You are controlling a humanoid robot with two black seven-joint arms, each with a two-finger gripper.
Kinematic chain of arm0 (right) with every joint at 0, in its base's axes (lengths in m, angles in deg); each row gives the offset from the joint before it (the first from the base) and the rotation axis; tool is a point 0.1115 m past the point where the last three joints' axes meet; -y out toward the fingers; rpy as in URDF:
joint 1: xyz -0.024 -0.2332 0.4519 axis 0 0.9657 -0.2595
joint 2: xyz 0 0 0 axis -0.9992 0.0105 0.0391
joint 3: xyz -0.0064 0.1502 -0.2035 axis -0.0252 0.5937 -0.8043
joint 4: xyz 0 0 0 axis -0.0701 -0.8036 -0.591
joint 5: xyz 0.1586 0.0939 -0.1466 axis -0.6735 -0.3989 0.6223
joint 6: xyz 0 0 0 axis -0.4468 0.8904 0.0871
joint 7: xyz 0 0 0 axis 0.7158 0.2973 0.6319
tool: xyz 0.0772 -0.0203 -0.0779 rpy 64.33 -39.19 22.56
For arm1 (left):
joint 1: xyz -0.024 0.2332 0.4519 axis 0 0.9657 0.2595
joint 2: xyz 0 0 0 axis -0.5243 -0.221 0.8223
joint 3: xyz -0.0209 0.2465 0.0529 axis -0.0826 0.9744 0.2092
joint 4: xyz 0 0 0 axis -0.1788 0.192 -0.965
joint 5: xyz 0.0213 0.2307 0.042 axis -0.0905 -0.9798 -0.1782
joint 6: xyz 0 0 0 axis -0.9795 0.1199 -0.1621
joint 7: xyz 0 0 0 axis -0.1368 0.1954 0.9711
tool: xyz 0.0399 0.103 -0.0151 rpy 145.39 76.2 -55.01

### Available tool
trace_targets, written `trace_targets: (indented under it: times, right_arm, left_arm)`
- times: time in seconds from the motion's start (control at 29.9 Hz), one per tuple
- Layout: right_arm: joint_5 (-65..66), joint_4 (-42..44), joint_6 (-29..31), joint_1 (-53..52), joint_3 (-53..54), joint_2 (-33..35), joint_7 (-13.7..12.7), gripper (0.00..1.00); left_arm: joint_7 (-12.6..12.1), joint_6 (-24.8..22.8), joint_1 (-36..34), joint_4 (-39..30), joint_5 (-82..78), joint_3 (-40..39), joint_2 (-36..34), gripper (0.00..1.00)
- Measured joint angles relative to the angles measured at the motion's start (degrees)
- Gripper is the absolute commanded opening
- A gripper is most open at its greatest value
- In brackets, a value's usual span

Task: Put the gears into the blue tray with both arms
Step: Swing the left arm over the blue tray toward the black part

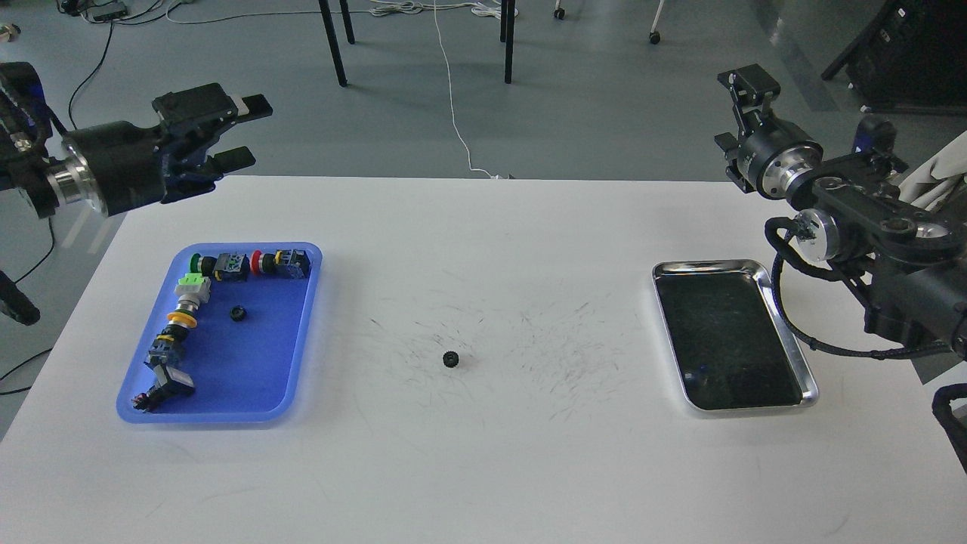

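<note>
The gear (451, 360) you have yet to move lies alone on the white table (483, 468), about midway between the two trays and a little toward the near side, among faint dark scuff marks. Expect it to be light, rigid and likely to skid or roll if nudged, so come straight down and pinch it across its toothed rim, fingers on opposite sides; it sits too low for a sideways approach. It is a tiny black toothed wheel, and its centre hole is too small to make out here. A second gear (239, 311) already rests in the blue tray (298, 378) at the left, on bare floor just right of the column of coloured push-button switches (185, 313) lined along the tray's far and left sides. The silver tray (786, 332) at the right looks empty. Your left gripper (245, 132) hovers beyond the table's far left corner with its jaws apart and nothing between them. Your right gripper (744, 83) is raised at the far right, seen too much end-on for you to tell how its jaws stand.
</note>
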Motion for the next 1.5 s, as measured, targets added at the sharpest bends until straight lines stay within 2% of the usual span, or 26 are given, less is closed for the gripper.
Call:
trace_targets:
  times: [0.17, 0.3, 0.6, 0.84, 1.0, 1.07, 1.24, 1.5]
  right_arm:
    - [0.01, -0.54, -0.81, 0.67, 0.43, -0.22, -0.02, 0.95]
    - [0.02, -0.88, -1.16, 0.73, 0.44, -0.23, -0.02, 0.95]
    - [0.11, -0.83, -1.22, 0.79, 0.44, -0.64, 0.34, 0.95]
    - [0.09, -0.46, -1.94, 0.98, 1.75, -0.67, 0.65, 0.95]
    - [0.06, -0.15, -5.85, 2.21, 2.84, -0.87, 0.77, 0.96]
    - [0.07, -0.11, -7.34, 2.35, 2.87, -1.32, 0.77, 0.96]
    - [0.11, -0.12, -8.52, 2.35, 2.91, -1.88, 0.83, 0.96]
    - [0.11, -0.07, -10.22, 2.37, 3.59, -2.91, 0.85, 0.97]
  left_arm:
    - [1.89, 0.0, -0.1, -5.67, -11.72, 2.34, -2.18, 0.99]
    - [1.46, 0.01, 0.81, -11.07, -19.2, 3.74, -2.83, 0.99]
    - [2.24, 0.01, 2.74, -16.52, -33.63, 4.55, -0.59, 0.98]
    - [1.81, 0.01, 3.84, -18.13, -42.09, 5.73, 2.67, 0.98]
    - [1.1, 0.01, 3.71, -18.9, -46.15, 6.15, 7.21, 0.98]
    - [0.96, 1.55, 3.91, -18.51, -50.7, 6.24, 8.81, 0.98]
    - [0.46, 9.18, 5.82, -16.34, -55.66, 7.01, 13.85, 0.97]
    - [0.39, 12.15, 6.61, -10.73, -64.29, 7.01, 22.81, 0.97]
